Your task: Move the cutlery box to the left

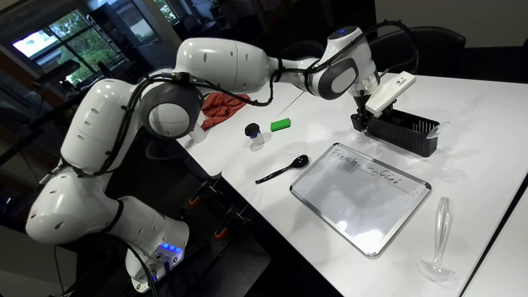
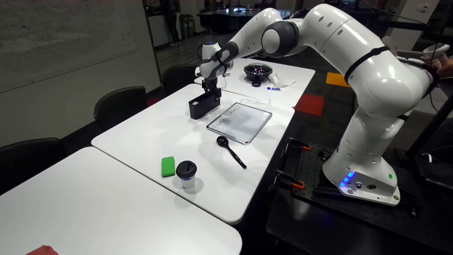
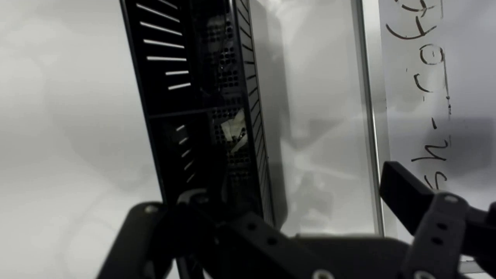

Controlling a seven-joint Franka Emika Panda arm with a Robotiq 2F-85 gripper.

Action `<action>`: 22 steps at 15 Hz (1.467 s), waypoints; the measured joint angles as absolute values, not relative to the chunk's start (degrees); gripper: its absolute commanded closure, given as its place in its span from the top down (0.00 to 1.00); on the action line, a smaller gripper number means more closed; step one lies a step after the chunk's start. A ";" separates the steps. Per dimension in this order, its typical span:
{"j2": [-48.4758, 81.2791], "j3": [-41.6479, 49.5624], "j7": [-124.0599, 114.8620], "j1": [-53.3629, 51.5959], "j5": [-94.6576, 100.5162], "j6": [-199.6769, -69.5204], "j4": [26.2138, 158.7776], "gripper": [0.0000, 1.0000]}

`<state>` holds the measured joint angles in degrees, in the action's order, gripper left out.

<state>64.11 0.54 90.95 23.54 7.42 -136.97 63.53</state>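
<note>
The cutlery box (image 1: 406, 138) is a black oblong bin with slotted sides, upright on the white table. It also shows in an exterior view (image 2: 205, 107) and in the wrist view (image 3: 254, 89), where a divider and a pale scrap inside are visible. My gripper (image 1: 373, 117) is at one end of the box, pointing down; it shows too in an exterior view (image 2: 212, 92). In the wrist view my gripper (image 3: 310, 190) is open. One dark finger is over or in the box, the other outside beyond its side wall. Whether a finger touches the wall is hidden.
A small whiteboard (image 1: 359, 202) lies beside the box. A black spoon (image 1: 284, 168), a green block (image 1: 280, 124), a lidded cup (image 1: 253, 132) and a clear ladle (image 1: 441, 235) lie around. A black lidded bowl (image 2: 257, 72) and blue marker (image 2: 273, 89) stand farther back.
</note>
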 measured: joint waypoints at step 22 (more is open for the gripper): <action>75.32 0.38 90.95 23.61 7.08 -126.84 44.73 0.01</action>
